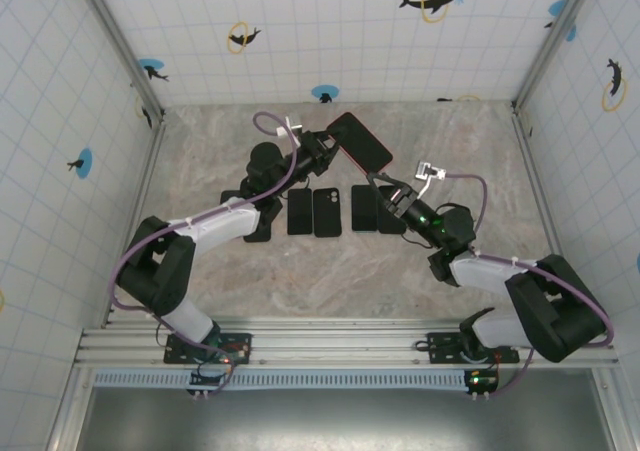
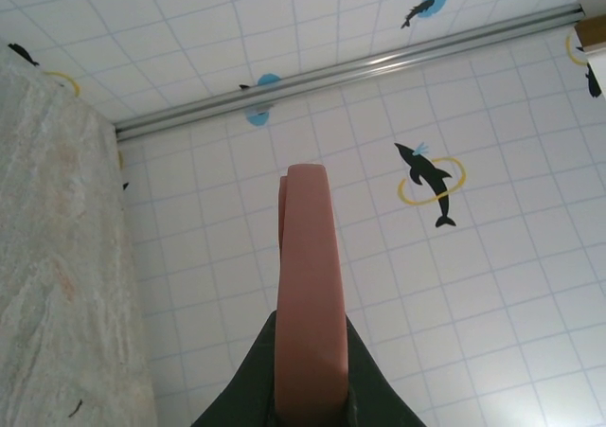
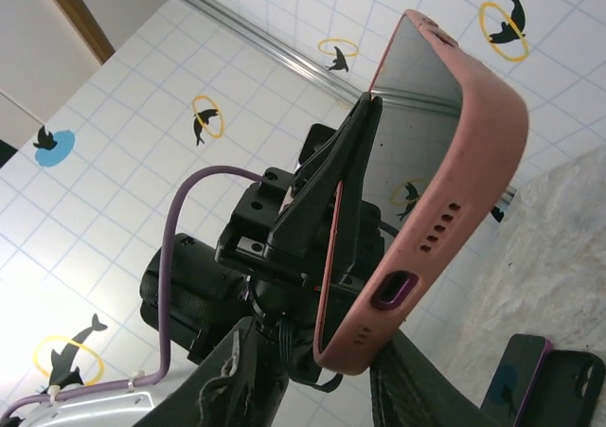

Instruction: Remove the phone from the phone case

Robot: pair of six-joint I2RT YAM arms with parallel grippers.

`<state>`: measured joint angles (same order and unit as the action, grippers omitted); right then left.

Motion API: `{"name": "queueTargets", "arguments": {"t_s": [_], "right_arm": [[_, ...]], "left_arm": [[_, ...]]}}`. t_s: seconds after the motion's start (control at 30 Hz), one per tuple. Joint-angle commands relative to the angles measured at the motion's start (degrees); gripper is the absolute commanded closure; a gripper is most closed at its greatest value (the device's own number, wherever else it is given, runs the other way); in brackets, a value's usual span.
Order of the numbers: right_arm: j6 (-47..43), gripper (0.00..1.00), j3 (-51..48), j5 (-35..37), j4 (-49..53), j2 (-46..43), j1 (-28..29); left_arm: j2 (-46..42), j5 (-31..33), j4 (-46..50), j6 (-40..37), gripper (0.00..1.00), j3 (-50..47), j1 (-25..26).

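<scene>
Left claw clamped across pink phone case, holding it tilted, well above the bench. The phone sits inside, glass exposed. Case looks soft and rubbery, should peel from a corner; phone stiff, slick, fragile. Right claw straddles the case's lower end; cannot tell whether it grips.

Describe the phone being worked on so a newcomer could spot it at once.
Look at the marbled table, just behind its middle. There the left gripper holds a phone up off the surface. Its pink case sets it apart from the dark items lying flat in a row.
</scene>
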<state>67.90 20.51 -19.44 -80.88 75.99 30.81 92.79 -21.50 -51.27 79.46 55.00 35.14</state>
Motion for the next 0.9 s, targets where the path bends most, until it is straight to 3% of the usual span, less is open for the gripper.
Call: {"name": "queueTargets", "arguments": {"t_s": [0.0,0.3,0.43,0.87], "right_arm": [[-0.8,0.68,3.1,0.6,-3.7,0.9,0.5],[-3.3,0.81,3.8,-0.5,-2.2,1.9,0.6],[-9.5,0.88,3.8,-1.1,2.2,0.5,0.7],[-22.7,0.92,3.5,1.3,16.5,-3.6,-1.1]], "left_arm": [[-0.1,-1.0,-4.8,1.0,0.98,0.5,-0.2],[-0.2,-1.3,-5.3,2.2,0.98,0.5,-0.1],[-0.5,-1.6,-5.2,3.3,0.98,0.4,0.1],[-1.3,-3.6,-5.7,6.4,1.00,0.4,1.5]]}}
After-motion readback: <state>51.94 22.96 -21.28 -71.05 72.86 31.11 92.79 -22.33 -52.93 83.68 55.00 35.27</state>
